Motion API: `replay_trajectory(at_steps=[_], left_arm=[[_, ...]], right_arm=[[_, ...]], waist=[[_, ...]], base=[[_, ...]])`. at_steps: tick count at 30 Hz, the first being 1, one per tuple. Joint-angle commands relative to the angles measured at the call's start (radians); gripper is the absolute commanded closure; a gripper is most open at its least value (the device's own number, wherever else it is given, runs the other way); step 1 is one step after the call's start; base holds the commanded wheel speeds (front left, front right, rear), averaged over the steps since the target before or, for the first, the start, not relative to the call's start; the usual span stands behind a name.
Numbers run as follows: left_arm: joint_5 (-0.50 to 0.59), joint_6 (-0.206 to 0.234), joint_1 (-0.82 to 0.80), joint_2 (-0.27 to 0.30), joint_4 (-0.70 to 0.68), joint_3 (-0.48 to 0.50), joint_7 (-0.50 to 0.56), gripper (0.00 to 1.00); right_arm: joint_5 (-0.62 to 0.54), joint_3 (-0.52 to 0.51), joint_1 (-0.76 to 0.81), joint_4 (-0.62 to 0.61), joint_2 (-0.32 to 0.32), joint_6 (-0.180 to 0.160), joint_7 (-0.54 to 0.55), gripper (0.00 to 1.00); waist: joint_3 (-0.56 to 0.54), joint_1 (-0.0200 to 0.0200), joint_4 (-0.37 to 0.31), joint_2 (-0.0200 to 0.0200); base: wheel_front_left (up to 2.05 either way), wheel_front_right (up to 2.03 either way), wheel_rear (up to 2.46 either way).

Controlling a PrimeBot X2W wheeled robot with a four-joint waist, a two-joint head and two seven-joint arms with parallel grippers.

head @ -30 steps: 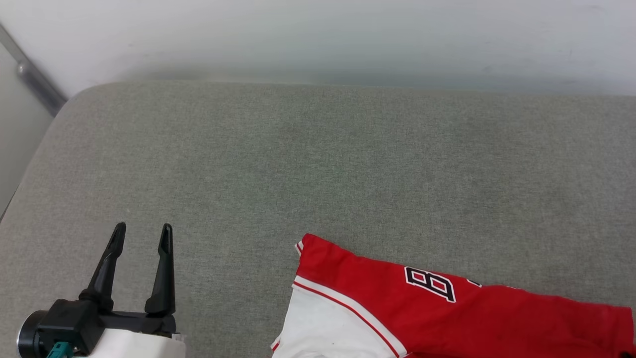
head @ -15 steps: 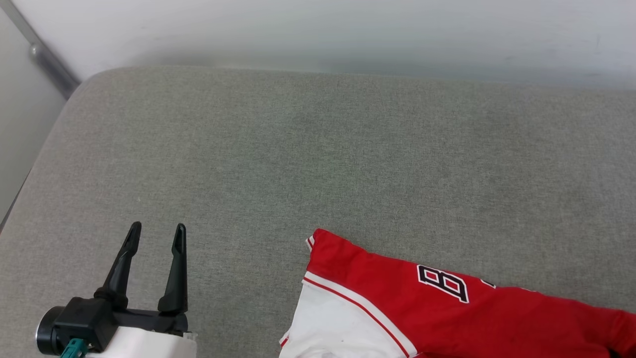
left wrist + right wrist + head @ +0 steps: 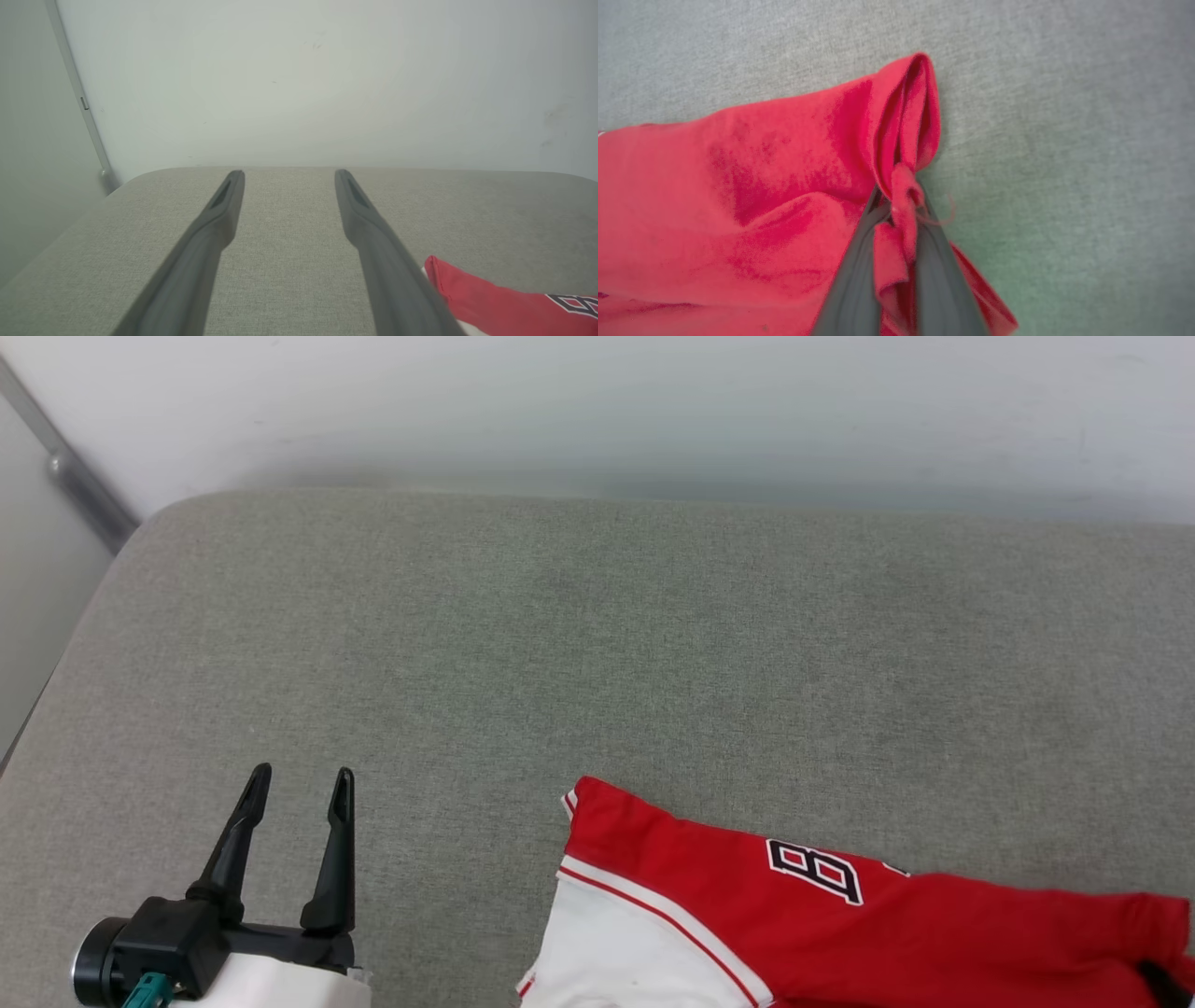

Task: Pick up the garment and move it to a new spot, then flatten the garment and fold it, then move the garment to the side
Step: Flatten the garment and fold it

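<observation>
Since the right gripper (image 3: 901, 205) is clamped on a bunched fold at the red edge of the garment (image 3: 738, 186), we read the step in hand as the folding, with this end to go over to the left.

Status:
- Garment (image 3: 840, 933) lies mostly flat, folded into a long strip, at the near right of the grey padded bench (image 3: 597, 644), with the white sleeve (image 3: 625, 952) toward the middle and a black "B" (image 3: 812, 871) showing on the red.
- Right gripper: jaws closed with a thin roll of cloth pinched between the fingers. A loose thread hangs off beside it.
- Left gripper (image 3: 301, 782): jaws wide apart, holding nothing, above bare bench well left of the shirt. In its own wrist view the garment (image 3: 490, 298) sits just beside its right finger.

How we'd do it well:
- The pinch looks small and close to the hem, so lift slowly and watch for cloth creeping out of the jaws. If it slips, set down and re-grip deeper.
- Go up before going sideways. Dragging jersey fabric across upholstery will likely bunch it.
- One corner hold lets the shirt hang and twist. A second hold with the left gripper near the sleeve seam would keep it spread for the fold.
- The middle and far part of the bench look free, which makes a good drop zone once the shirt is folded. Keep clear of the wall (image 3: 597, 411).
</observation>
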Motion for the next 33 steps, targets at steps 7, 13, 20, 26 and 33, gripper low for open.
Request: replay_trajectory(at_steps=[7, 13, 20, 26, 33], left_arm=[[-0.001, -0.003, 0.016, 0.006, 0.006, -0.007, -0.002, 0.00], [-0.007, -0.003, 0.035, 0.010, 0.010, -0.007, -0.002, 0.00], [-0.010, -0.003, 0.051, 0.012, 0.017, -0.019, -0.002, 0.00], [-0.010, -0.003, 0.048, 0.002, 0.015, -0.021, -0.002, 0.00], [-0.011, -0.003, 0.044, -0.006, 0.013, -0.020, -0.002, 0.00]], right_arm=[[-0.072, -0.082, -0.041, 0.040, -0.034, -0.002, -0.019, 1.00], [-0.057, -0.061, -0.012, -0.052, -0.012, -0.001, 0.026, 1.00], [-0.019, 0.005, 0.052, -0.284, 0.022, -0.001, 0.147, 1.00], [0.000, 0.026, 0.083, -0.494, 0.144, -0.001, 0.267, 1.00], [0.002, 0.119, 0.083, -0.617, 0.322, -0.001, 0.377, 1.00]], waist=[[-0.016, 0.0000, -0.006, -0.0001], [-0.041, 0.0000, -0.013, -0.0001], [-0.070, 0.0000, -0.020, -0.0001], [-0.078, 0.0000, -0.015, -0.0001], [-0.073, 0.0000, 0.008, -0.0001]], base=[[0.00, 0.00, 0.00], [0.00, 0.00, 0.00], [0.00, 0.00, 0.00], [0.00, 0.00, 0.00], [0.00, 0.00, 0.00]])
